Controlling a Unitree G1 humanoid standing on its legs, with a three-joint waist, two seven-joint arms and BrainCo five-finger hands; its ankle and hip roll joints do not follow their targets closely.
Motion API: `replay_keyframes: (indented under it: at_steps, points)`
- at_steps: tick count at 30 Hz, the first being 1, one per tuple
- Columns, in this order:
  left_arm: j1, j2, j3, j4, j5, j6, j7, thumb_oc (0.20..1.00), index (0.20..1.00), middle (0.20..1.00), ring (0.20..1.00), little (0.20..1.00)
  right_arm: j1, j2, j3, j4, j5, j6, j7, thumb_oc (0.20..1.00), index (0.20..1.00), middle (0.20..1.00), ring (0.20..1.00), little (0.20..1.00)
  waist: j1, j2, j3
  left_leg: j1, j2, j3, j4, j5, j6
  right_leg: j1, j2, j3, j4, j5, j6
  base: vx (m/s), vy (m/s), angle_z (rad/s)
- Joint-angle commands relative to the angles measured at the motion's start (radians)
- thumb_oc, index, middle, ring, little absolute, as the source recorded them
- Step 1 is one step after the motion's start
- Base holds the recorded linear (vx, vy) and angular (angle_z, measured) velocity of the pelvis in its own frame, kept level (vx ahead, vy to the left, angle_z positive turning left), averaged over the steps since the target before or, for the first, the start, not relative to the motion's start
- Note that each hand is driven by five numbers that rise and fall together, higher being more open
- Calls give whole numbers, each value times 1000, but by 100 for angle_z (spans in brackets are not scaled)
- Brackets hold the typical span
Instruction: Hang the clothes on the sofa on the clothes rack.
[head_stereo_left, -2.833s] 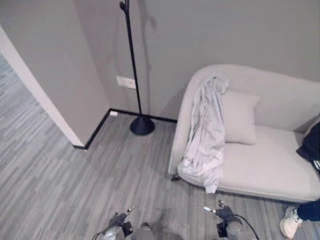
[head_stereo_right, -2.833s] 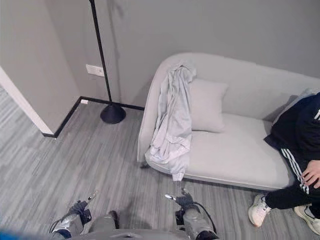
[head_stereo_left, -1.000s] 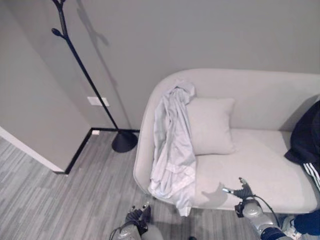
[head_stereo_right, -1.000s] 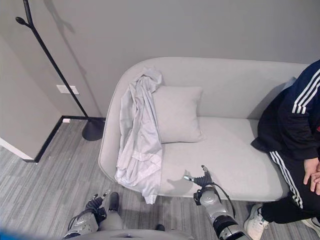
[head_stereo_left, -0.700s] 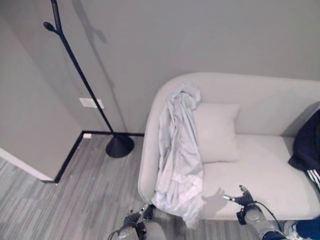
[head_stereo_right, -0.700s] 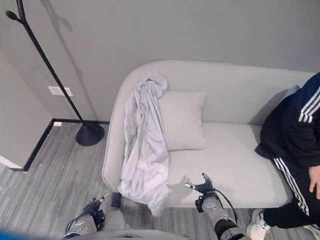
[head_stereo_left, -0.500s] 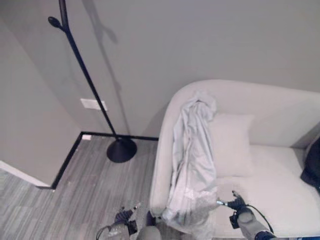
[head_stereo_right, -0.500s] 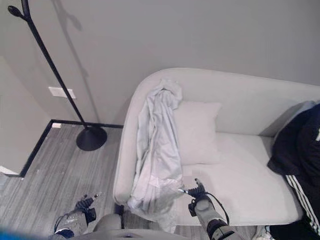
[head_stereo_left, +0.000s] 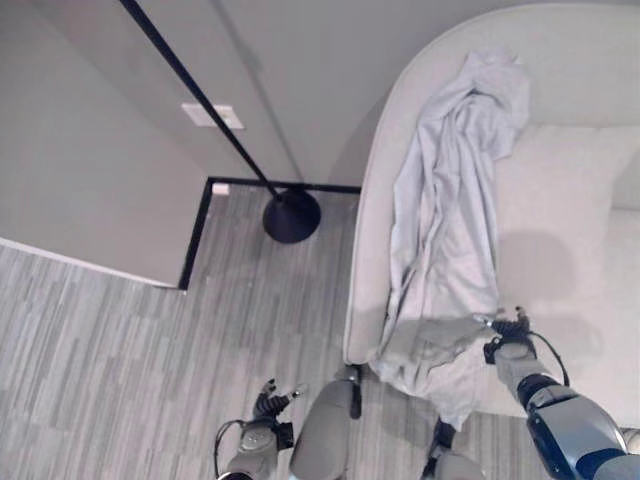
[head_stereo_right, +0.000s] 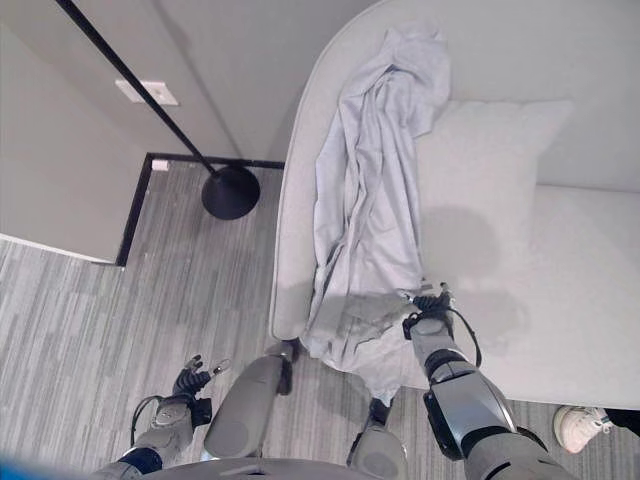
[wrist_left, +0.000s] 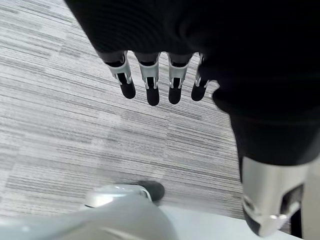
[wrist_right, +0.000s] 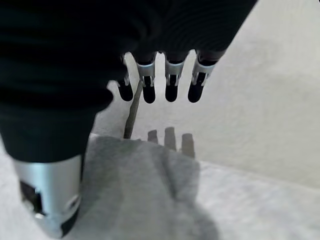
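A pale grey garment (head_stereo_left: 450, 200) hangs down the left end of the light sofa (head_stereo_left: 368, 250), from the backrest to the seat's front edge. My right hand (head_stereo_right: 430, 305) is just above the garment's crumpled lower part, at its right edge. In the right wrist view its fingers (wrist_right: 170, 82) are straight and hold nothing, with the cloth (wrist_right: 140, 185) below them. The black clothes rack's pole (head_stereo_left: 200, 110) rises from a round base (head_stereo_left: 291, 215) left of the sofa. My left hand (head_stereo_left: 268, 402) hangs low over the floor, its fingers (wrist_left: 150, 80) straight.
A square cushion (head_stereo_right: 490, 180) leans on the sofa's backrest right of the garment. A wall corner with a dark skirting (head_stereo_left: 195, 250) and a socket (head_stereo_left: 212, 115) stands behind the rack. A person's white shoe (head_stereo_right: 575, 428) shows on the floor at the lower right.
The camera has come closer and tilted down over the sofa's left end. My right hand has moved left, from over the bare seat to the garment's lower edge.
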Motion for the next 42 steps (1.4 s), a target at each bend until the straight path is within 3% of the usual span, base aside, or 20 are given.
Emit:
replay_keyframes:
  at_steps: [1,5,8,9,10,13,20,24,31,32,33,34,42]
  points:
    - [6,-7,-68,-9,36,-36,26,1000,1000,1000,1000,1000,-5,-68,-15,-34,64,-42,-42,1000,1000,1000,1000,1000,19,35,-11,-203,61,-58,183,-61,-71,2,-44,-9,59,-49,-28,31,106,-2]
    - [-7,9,-111,-93,29,-51,30,1000,1000,1000,1000,1000,-58,-50,-41,4,153,-53,-25,1000,1000,1000,1000,1000,44,65,14,-287,31,-54,215,-82,-54,-44,-69,-33,54,-27,-12,25,113,11]
    - [-15,11,-112,-109,16,-53,26,1000,1000,1000,1000,1000,-63,-39,-39,-11,181,-60,-9,1000,1000,1000,1000,1000,49,69,18,-312,22,-53,220,-86,-48,-59,-73,-41,52,-22,-9,35,57,6]
    - [-22,15,-113,-132,-1,-53,22,1000,1000,1000,1000,1000,-74,-17,-38,-30,213,-70,6,1000,1000,1000,1000,1000,54,68,25,-332,17,-55,241,-121,-56,-63,-81,-45,49,-31,-6,80,42,7]
    - [-26,14,-112,-135,-7,-51,22,1000,1000,1000,1000,1000,-84,-8,-35,-37,224,-72,11,1000,1000,1000,1000,1000,57,70,28,-341,13,-55,242,-124,-54,-67,-83,-50,48,-27,-4,87,73,1]
    - [-48,7,-113,-122,-17,-35,28,1000,1000,1000,1000,1000,-119,109,32,-117,274,-94,38,1000,1000,1000,1000,1000,63,56,41,-367,-1,-50,251,-138,-39,-92,-86,-58,59,-11,-1,14,57,1]
    - [-65,-4,-121,-104,5,-23,42,1000,1000,1000,1000,1000,-111,213,224,-245,132,-63,81,1000,1000,1000,1000,1000,54,35,61,-387,-1,-53,265,-141,-32,-108,-83,-68,69,-3,1,0,1,0]
    - [-70,-3,-116,-105,24,-15,59,1000,1000,1000,1000,1000,-112,239,315,-344,73,-57,105,1000,1000,1000,1000,1000,46,11,68,-387,6,-59,265,-139,-33,-118,-79,-67,77,1,1,-10,-20,-4]
    - [-82,4,-135,-112,33,-16,74,1000,1000,1000,1000,1000,-176,251,359,-314,38,-36,115,1000,1000,1000,1000,1000,52,-3,79,-393,11,-73,270,-137,-37,-112,-66,-73,79,-8,-3,-6,-16,-1]
    - [-87,5,-140,-108,37,-12,73,1000,1000,1000,1000,1000,-190,251,358,-288,43,-30,120,887,887,887,887,887,54,-6,81,-395,10,-77,271,-136,-38,-110,-64,-74,78,-9,-4,-13,-38,-1]
    - [-91,5,-144,-102,40,-10,74,1000,1000,1000,1000,1000,-198,251,361,-266,45,-23,121,297,297,297,297,297,56,-7,81,-397,9,-78,272,-136,-38,-110,-62,-74,78,-10,-5,-10,-38,0]
    - [-100,2,-148,-89,40,-8,73,1000,1000,1000,1000,1000,-207,253,357,-229,48,-14,125,200,200,200,200,200,58,-9,82,-400,7,-80,273,-136,-39,-110,-60,-76,78,-12,-6,-8,-39,3]
    - [-130,-2,-146,-32,45,3,69,1000,1000,1000,1000,1000,-181,217,306,-152,158,-12,168,200,200,200,200,200,69,-15,72,-393,4,-91,266,-128,-41,-93,-51,-85,72,-17,-3,-5,-24,5]
